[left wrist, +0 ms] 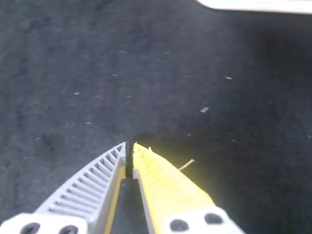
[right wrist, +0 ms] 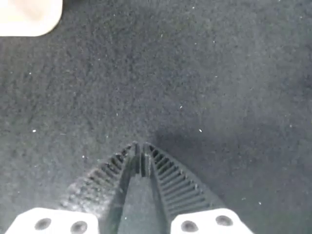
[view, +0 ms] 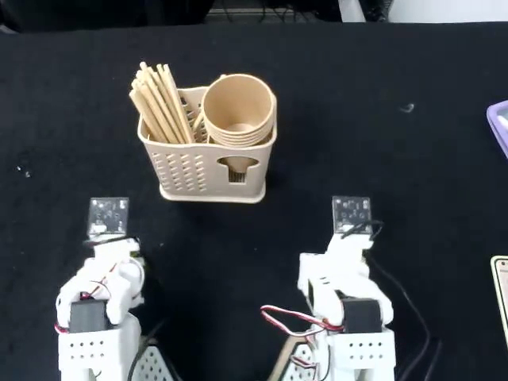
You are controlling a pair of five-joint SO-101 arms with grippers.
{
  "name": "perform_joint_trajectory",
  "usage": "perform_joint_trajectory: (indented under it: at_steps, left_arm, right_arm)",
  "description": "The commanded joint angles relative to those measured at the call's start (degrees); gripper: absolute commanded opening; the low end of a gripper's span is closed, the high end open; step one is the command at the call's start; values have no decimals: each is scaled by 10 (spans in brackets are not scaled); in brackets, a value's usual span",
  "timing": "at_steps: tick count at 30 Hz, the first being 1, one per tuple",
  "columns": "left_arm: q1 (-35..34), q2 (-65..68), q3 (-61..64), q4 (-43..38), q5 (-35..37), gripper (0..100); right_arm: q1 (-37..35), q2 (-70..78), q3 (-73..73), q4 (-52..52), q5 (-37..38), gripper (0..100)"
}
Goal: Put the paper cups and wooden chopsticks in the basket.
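A cream perforated basket stands on the black table at the back centre-left. A stack of paper cups sits in its right half, and a bundle of wooden chopsticks leans in its left half. Both arms rest folded near the front edge, well short of the basket. My left gripper is shut with nothing in it, hanging over bare black cloth. My right gripper is also shut and empty over the cloth. A corner of the basket appears pale in the right wrist view.
A purple object pokes in at the right edge of the table, and a pale card-like item lies lower on that edge. The left arm's base and the right arm's base stand at the front.
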Motion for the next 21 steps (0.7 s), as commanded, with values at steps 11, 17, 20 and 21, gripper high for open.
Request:
perform_joint_trajectory:
  at_steps: [11, 17, 20, 21]
  left_arm:
    - [-24, -3, 15, 2, -3, 31]
    - [-26, -5, 15, 4, -2, 31]
    - [-25, -8, 15, 4, -1, 31]
    - [-21, -7, 15, 4, -1, 31]
  right_arm:
    - [-11, -53, 0, 2, -8, 12]
    - [-11, -53, 0, 2, -8, 12]
    - [-11, -53, 0, 2, -8, 12]
    - [-11, -53, 0, 2, -8, 12]
